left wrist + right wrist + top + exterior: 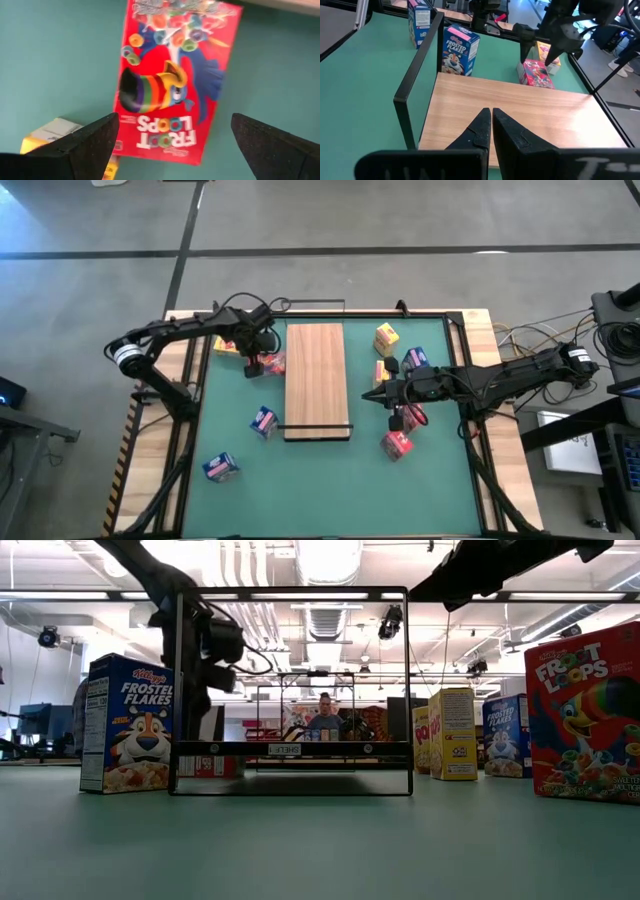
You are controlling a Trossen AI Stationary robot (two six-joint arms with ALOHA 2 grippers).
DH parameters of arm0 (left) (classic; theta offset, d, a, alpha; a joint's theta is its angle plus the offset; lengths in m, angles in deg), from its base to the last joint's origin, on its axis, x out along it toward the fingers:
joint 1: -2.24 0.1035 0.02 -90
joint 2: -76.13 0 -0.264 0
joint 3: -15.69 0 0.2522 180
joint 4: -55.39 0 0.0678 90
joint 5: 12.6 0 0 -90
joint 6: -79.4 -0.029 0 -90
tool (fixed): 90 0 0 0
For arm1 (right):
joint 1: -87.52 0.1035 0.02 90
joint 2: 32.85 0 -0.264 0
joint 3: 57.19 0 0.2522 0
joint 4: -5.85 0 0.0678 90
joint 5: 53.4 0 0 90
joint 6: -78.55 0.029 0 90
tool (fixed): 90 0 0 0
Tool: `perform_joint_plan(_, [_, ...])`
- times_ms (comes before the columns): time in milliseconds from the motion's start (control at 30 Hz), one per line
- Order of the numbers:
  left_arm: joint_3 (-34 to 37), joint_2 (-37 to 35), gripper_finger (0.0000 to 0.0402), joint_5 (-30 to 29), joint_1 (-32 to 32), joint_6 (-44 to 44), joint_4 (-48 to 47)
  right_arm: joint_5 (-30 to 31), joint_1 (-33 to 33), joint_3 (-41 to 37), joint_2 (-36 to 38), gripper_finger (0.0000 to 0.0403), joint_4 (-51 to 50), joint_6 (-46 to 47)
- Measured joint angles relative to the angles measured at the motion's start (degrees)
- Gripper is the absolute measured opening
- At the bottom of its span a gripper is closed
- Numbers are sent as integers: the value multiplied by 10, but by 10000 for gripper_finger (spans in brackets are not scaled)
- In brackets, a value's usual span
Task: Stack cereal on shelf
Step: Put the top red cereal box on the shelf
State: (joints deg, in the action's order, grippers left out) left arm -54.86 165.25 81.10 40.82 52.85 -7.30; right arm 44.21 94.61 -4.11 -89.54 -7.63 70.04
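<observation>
Tool on the left arm [170, 145] hangs spread wide above a red box [172, 80] lying flat on the desk [330, 480], just off the shelf [317, 380]; the spread looks set to straddle the box's width for a pickup. A yellow box [47, 137] lies beside it. Right tool [490, 132], pinched shut and empty, waits beside the shelf's right edge. The shelf is bare; other boxes stand scattered around it.

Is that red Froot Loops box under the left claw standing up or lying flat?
Lying flat: the red Froot Loops box shows its whole printed front on the green mat.
</observation>
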Motion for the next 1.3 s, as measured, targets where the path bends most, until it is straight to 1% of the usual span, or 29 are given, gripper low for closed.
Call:
perform_joint_plan(67, [2, 0, 368, -13, 1, -2, 6, 0, 0, 0, 0, 9, 0, 0])
perform_joint_plan(133, [2, 0, 368, -13, 1, -5, 13, 0, 0, 0, 0, 9, 0, 1])
perform_joint_plan(367, [2, 13, 368, 3, 2, -13, 18, 0, 0, 0, 0, 9, 0, 3])
perform_joint_plan(767, [2, 52, 368, 3, 2, -15, 22, 0, 0, 0, 0, 9, -1, 4])
perform_joint_plan(900, [2, 52, 366, -12, 2, -10, 22, 0, 0, 0, 0, 9, -1, 4])
perform_joint_plan(1067, [2, 53, 351, -15, 1, -9, 22, 0, 0, 0, 0, 9, -1, 4])
perform_joint_plan(1300, [2, 52, 315, -15, 0, 1, 22, 0, 0, 0, 0, 9, -1, 4])
